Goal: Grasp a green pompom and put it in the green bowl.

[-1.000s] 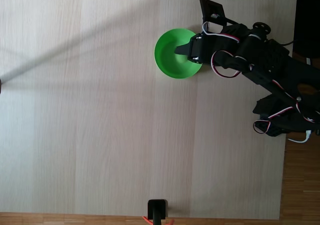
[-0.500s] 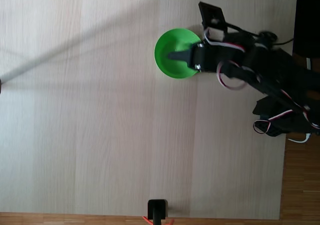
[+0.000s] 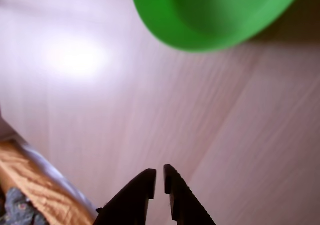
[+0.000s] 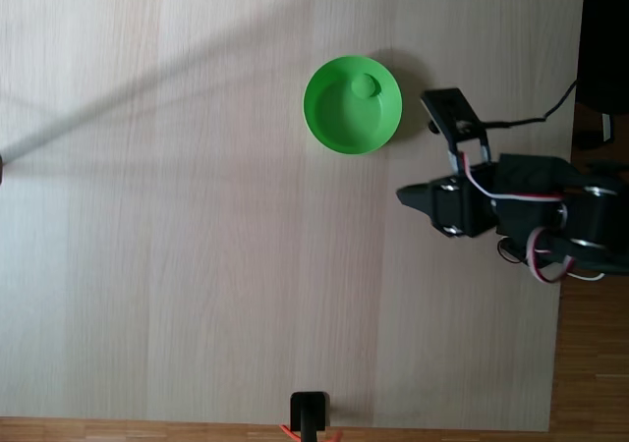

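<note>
**Q:** Where does the job stand from your seat?

**A:** As I judge it, the placing is done. In the fixed view the green pompom (image 4: pixel 367 85) lies inside the green bowl (image 4: pixel 329 123), tucked toward the bowl's one o'clock side, close against the inner wall. The bowl sits on the pale wooden table (image 4: pixel 197 246), toward the table's upper right.

**Q:** And the arm?

**A:** The gripper (image 4: pixel 405 196) is clear of the bowl, at about four o'clock from it and well apart. In the wrist view the black fingers (image 3: pixel 134 195) rise from the bottom edge, nearly together with a thin slit between them and nothing held. The bowl's rim shows at twelve o'clock above them.

**Q:** Anything left?

**A:** I'd say at most parking the arm. I see no other pompom on the table.
</note>
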